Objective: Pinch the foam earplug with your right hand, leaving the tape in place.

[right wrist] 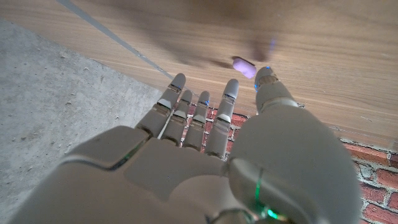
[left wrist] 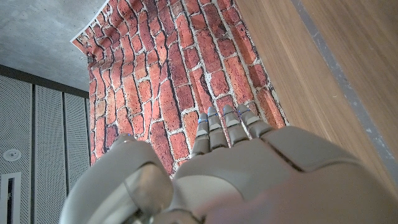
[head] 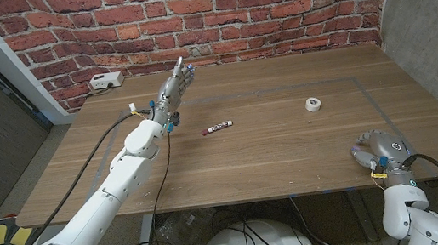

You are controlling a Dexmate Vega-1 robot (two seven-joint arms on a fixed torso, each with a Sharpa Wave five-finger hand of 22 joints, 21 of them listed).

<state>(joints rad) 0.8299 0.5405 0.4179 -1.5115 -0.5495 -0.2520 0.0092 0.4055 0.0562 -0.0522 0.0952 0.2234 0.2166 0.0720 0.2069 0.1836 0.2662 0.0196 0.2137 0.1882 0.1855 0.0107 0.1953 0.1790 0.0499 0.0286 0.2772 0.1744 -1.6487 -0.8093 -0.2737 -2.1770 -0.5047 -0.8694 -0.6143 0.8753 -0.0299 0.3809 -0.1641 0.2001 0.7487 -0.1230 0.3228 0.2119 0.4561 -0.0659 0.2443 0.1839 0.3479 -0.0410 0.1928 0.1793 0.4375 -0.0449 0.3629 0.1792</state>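
Brown wooden table: matt, fine straight grain, with thin grey tape lines. Red brick-print sheet: smooth, creased, matt, pale printed mortar joints. Grey concrete side wall: matt, mottled. Left hand and right hand: smooth grey plastic shells with a soft sheen; fingers of the same plastic. Small lilac foam earplug: soft, matt. White tape roll: smooth, matt. Small red marker: glossy.

Red-capped marker mid-table; white power strip at far left edge, brick-print sheet behind.
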